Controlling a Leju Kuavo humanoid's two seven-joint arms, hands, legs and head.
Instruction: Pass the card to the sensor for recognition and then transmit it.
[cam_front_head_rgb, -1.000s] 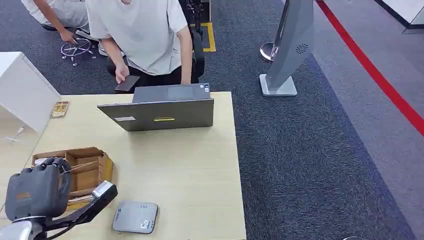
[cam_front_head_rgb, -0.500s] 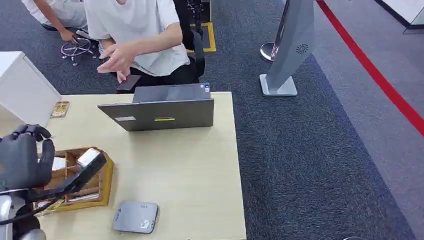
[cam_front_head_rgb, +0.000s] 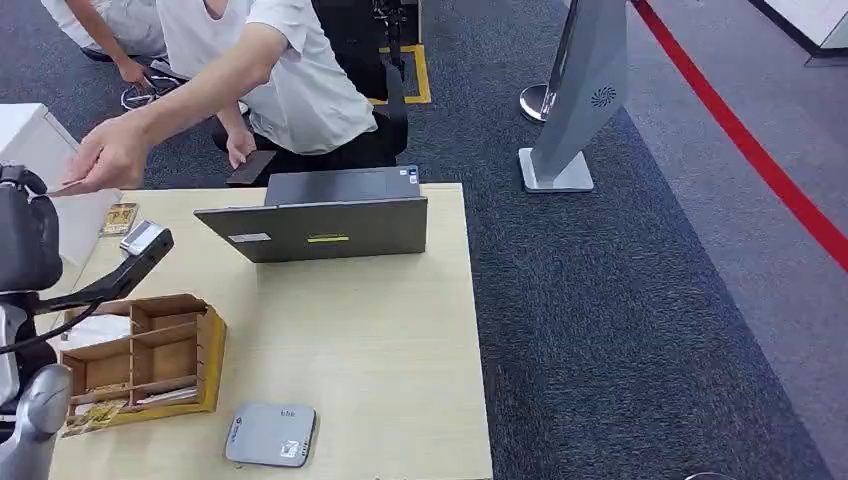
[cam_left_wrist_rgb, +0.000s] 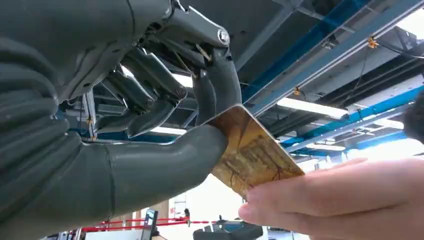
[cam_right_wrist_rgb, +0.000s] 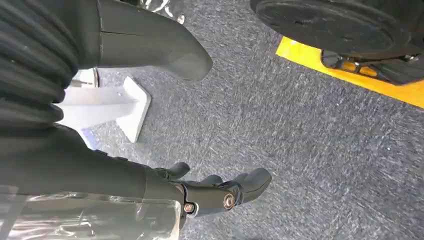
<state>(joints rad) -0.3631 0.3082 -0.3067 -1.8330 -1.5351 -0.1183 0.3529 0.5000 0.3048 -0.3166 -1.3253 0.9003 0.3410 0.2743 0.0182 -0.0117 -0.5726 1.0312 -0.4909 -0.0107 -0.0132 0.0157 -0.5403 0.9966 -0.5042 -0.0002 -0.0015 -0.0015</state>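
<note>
My left hand (cam_front_head_rgb: 22, 240) is raised at the far left of the head view, above the table's left edge. In the left wrist view it (cam_left_wrist_rgb: 150, 100) pinches a golden-brown card (cam_left_wrist_rgb: 252, 152) between thumb and a finger. A person's hand (cam_left_wrist_rgb: 345, 200) grips the card's other end. From the head view that person's arm reaches over from behind the laptop, the hand (cam_front_head_rgb: 105, 155) right at mine. The grey card sensor (cam_front_head_rgb: 271, 434) lies flat near the table's front edge. My right hand (cam_right_wrist_rgb: 220, 192) hangs over grey carpet, fingers loosely apart, holding nothing.
A wooden compartment box (cam_front_head_rgb: 150, 355) with cards sits on the table's left side. A grey laptop (cam_front_head_rgb: 320, 225) stands at the far edge, with the person seated behind it. A white cabinet (cam_front_head_rgb: 40, 185) is at the left. A grey stand (cam_front_head_rgb: 585, 100) rises on the carpet.
My left hand rose from above the box up to the far left. The person's arm swung out and took hold of the card's free end.
</note>
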